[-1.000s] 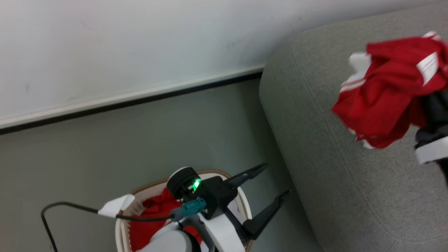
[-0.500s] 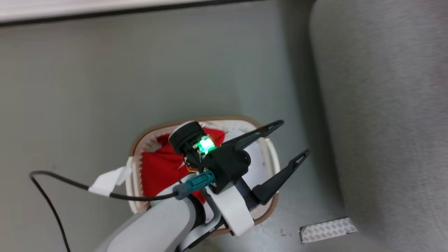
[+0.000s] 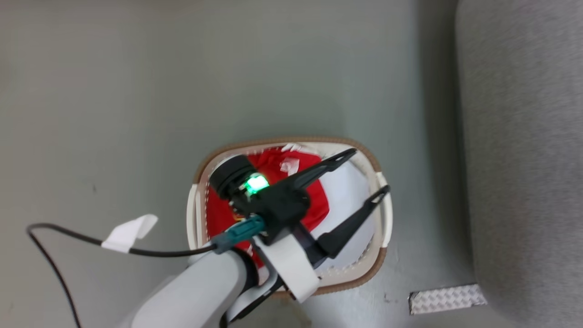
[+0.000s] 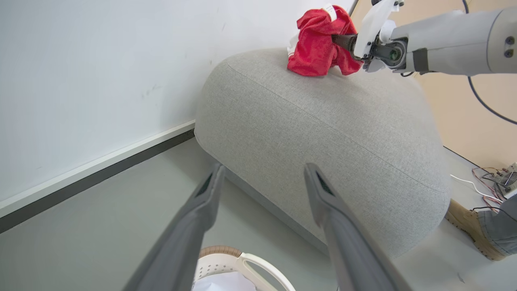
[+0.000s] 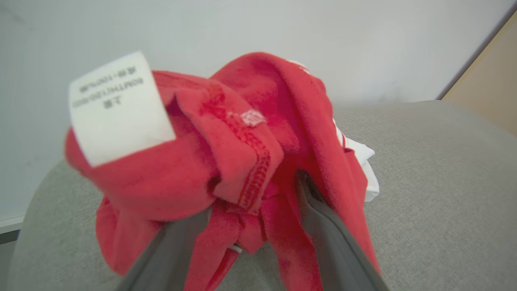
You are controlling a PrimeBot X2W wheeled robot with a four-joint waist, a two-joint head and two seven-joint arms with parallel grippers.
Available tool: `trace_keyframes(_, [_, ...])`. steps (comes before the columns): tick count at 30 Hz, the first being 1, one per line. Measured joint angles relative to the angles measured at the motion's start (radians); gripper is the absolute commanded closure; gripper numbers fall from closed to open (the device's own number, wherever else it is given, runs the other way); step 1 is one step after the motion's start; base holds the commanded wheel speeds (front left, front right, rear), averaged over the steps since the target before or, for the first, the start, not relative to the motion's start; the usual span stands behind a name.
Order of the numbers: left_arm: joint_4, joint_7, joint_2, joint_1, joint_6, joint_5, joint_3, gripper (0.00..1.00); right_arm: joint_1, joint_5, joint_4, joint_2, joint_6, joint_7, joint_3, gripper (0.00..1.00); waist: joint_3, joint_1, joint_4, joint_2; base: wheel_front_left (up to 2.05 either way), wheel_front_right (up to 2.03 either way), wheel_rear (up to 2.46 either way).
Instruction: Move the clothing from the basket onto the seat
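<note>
Head cam has tipped down since a sec ago: wall and skirting are gone from it, the basket (image 3: pixel 291 140) now sits mid-frame w/ more of its inside showing, and the red piece seen over the seat (image 3: pixel 524 159) then is off its edge. Per left wrist cam, the clothing (image 4: pixel 315 44) is bunched on the seat's top near the wall, right gripper (image 5: pixel 253 198) buried in it. Right wrist cam: its fingers stand apart, red fabric draped over and btwn them, left tip hidden, white label (image 5: pixel 115 107) blurred; can't tell if any fold is caught. More red clothing lies in the basket's left half, partly behind the left arm, beside a white cloth (image 3: pixel 350 191). Left gripper (image 3: pixel 368 172) hangs over the basket, fingers spread wide, holding nothing. Basket stands on the floor near the seat. A shoe (image 4: pixel 464 220) is cut off at left wrist cam's right edge.
</note>
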Motion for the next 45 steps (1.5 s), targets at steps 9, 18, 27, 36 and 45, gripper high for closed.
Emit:
trace_keyframes(9, [0.064, -0.084, 0.039, 0.14, 0.053, -0.078, 0.056, 0.0, 0.22, -0.007, -0.187, 0.043, 0.0, -0.004, 0.103, 0.0, -0.174, -0.0004, -0.037, 0.0, 0.0, 0.0, 0.0])
trace_keyframes(18, [0.094, -0.193, 0.068, 0.355, 0.163, -0.164, 0.148, 0.0, 0.615, 0.018, -0.637, 0.14, 0.0, -0.006, 0.11, 0.0, -0.406, -0.0006, -0.047, 0.0, 0.0, 0.0, 0.0])
trace_keyframes(27, [0.115, -0.272, 0.095, 0.587, 0.286, -0.212, 0.268, 0.0, 1.04, -0.064, -0.977, 0.313, 0.0, 0.011, 0.114, 0.0, -0.6, -0.0008, 0.013, 0.0, 0.0, 0.0, 0.0])
trace_keyframes(36, [0.109, -0.286, 0.045, 0.732, 0.308, -0.139, 0.435, 0.0, 1.213, -0.098, -1.02, 0.451, 0.0, 0.002, 0.178, 0.0, -0.68, -0.0007, 0.102, 0.0, 0.0, 0.0, 0.0])
trace_keyframes(45, [0.138, -0.286, -0.026, 0.743, 0.206, -0.021, 0.487, 0.0, 1.195, -0.105, -1.006, 0.476, 0.0, -0.003, 0.236, 0.0, -0.641, -0.0004, 0.089, 0.0, 0.0, 0.0, 0.0])
